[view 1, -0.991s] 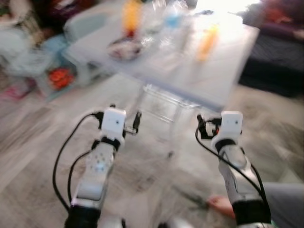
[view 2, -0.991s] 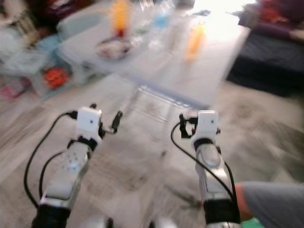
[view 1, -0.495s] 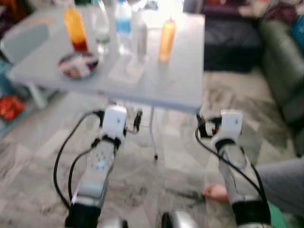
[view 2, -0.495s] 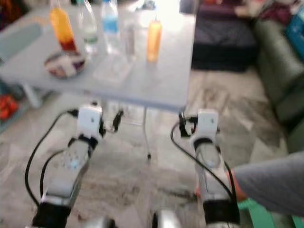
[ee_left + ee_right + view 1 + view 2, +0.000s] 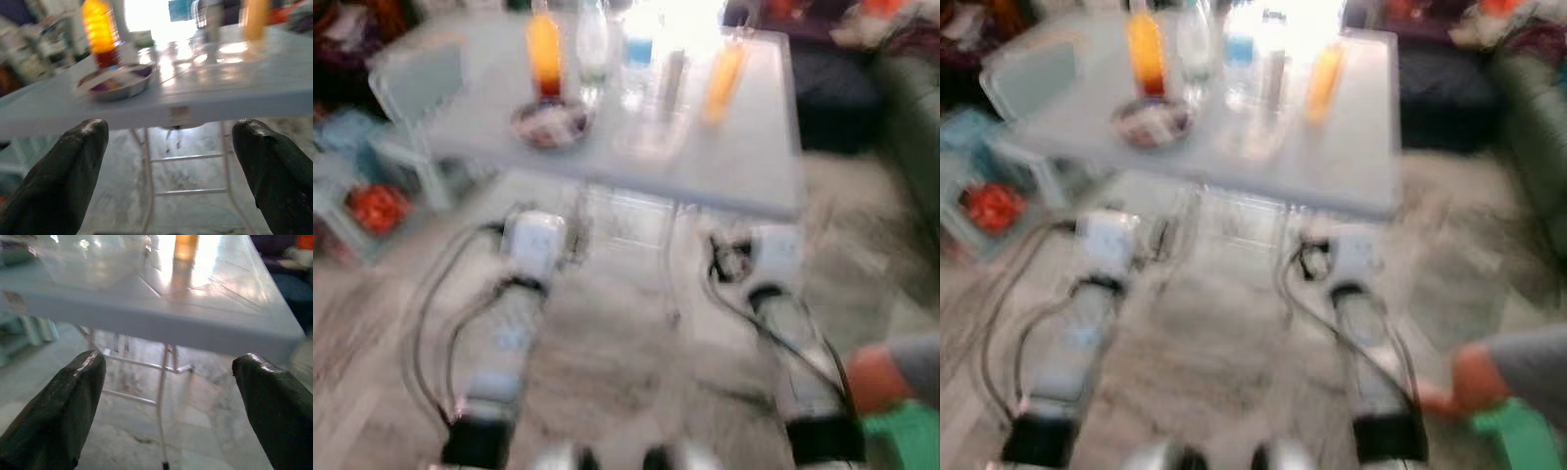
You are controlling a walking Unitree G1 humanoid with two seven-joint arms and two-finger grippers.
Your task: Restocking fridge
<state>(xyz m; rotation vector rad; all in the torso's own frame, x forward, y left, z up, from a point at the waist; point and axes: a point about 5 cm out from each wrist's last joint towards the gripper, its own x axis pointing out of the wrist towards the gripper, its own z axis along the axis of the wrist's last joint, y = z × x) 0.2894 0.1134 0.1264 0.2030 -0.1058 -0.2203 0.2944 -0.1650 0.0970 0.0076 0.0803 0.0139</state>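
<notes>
A pale folding table [image 5: 749,162] stands just ahead, blurred. On it are an orange juice bottle [image 5: 543,47], a clear bottle [image 5: 592,41], a blue-labelled water bottle [image 5: 637,54], a slim grey can [image 5: 673,73] and an orange squeeze bottle [image 5: 722,80]. A patterned bowl [image 5: 548,122] and a clear plastic tub [image 5: 651,137] sit nearer the front edge. Both arms reach forward, short of that edge. My left gripper [image 5: 171,126] is open and empty, facing the bowl and the juice bottle [image 5: 99,29]. My right gripper [image 5: 171,360] is open and empty, just short of the table's front edge [image 5: 161,320].
A pale chair [image 5: 416,83] and a crate holding something red [image 5: 374,208] stand to the left. A dark sofa [image 5: 837,83] lies behind the table on the right. A person's limb [image 5: 876,377] and a green object [image 5: 901,431] are at the lower right. The table's metal legs [image 5: 159,382] stand on stone floor.
The camera has swung, so the table sits further right in the picture and the view is more blurred. Both arms hold the same raised pose, grippers still open.
</notes>
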